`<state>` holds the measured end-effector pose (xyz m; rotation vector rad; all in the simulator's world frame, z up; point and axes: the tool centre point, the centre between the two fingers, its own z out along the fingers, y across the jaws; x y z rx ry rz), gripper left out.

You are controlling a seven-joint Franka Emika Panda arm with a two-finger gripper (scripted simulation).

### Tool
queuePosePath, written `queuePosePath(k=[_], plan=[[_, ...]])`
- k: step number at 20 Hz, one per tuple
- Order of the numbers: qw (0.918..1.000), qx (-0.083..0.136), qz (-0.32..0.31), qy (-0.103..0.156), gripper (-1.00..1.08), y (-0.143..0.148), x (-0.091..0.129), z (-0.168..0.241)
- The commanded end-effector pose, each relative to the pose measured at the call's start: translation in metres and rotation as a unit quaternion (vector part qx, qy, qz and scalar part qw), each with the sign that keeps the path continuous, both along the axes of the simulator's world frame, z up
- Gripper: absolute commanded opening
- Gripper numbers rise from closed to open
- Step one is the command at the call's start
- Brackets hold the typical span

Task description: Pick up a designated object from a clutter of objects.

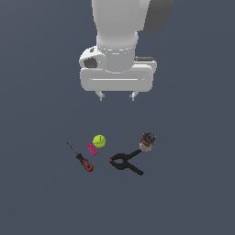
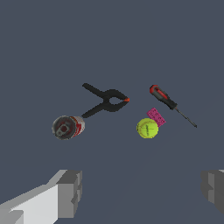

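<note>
The designated object, a small yellow-green ball (image 1: 99,141) (image 2: 147,128), rests on the dark floor, touching a flat pink block (image 1: 92,149) (image 2: 156,117). The rest of the clutter of objects lies around it: a red-and-black screwdriver (image 1: 81,159) (image 2: 167,101), a black clamp with red tips (image 1: 125,163) (image 2: 106,100) and a brownish-white cylinder (image 1: 147,141) (image 2: 68,127). My gripper (image 1: 117,96) (image 2: 140,192) hangs open well above the clutter, with nothing between its fingers (image 2: 65,192).
The clutter sits on a plain dark grey surface (image 1: 193,193). In the exterior view the screwdriver is on the left of the ball, while the clamp and cylinder are on its right.
</note>
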<state>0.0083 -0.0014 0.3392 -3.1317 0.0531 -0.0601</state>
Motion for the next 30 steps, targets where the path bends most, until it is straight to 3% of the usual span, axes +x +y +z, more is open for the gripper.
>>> queuePosePath(k=[1, 9, 18, 30], plan=[[1.0, 0.0, 0.0, 0.0, 1.0, 0.0, 0.0, 0.0], [0.9998, 0.008, -0.02, 0.004, 1.0, -0.027, -0.002, -0.003], [0.9999, 0.006, -0.014, 0.005, 1.0, -0.031, 0.0, -0.012], [0.9986, -0.007, 0.051, 0.011, 1.0, -0.059, 0.014, -0.099]])
